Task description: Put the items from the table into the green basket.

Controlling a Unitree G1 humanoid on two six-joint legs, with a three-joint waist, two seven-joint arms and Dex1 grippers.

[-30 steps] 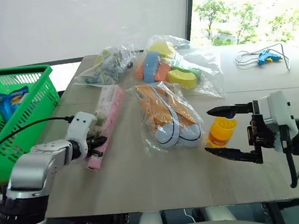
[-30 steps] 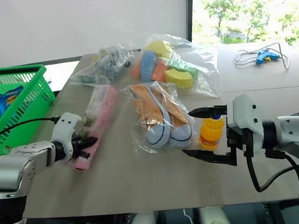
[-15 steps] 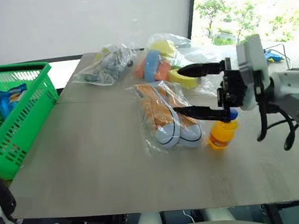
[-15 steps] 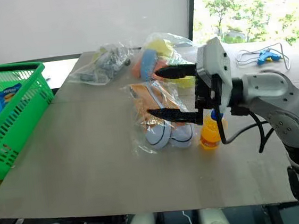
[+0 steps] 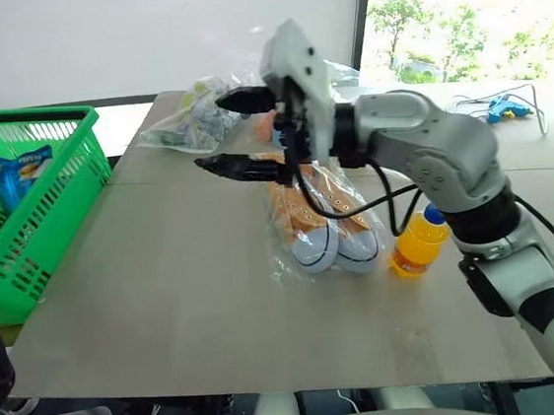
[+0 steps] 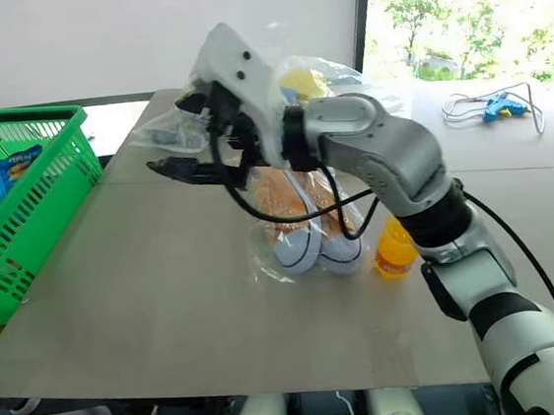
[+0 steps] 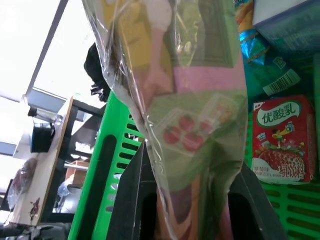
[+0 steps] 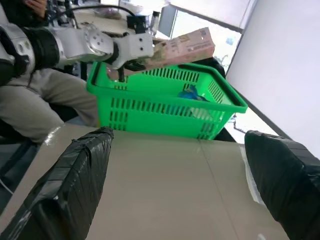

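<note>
Pink box (image 7: 200, 100), plastic-wrapped with strawberry print, gripped in left claw (image 7: 190, 200); right claw (image 8: 180, 185) spread wide.

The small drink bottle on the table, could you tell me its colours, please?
Orange bottle with a blue cap, clearest in the left eye view.

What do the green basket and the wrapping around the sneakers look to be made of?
Green basket: likely moulded plastic, with a uniform bright colour, slotted lattice walls and a thick rim. Sneakers: wrapped in a thin clear plastic bag, judging by its crinkles and glints; the uppers look like orange fabric, the toe caps like white rubber.
</note>
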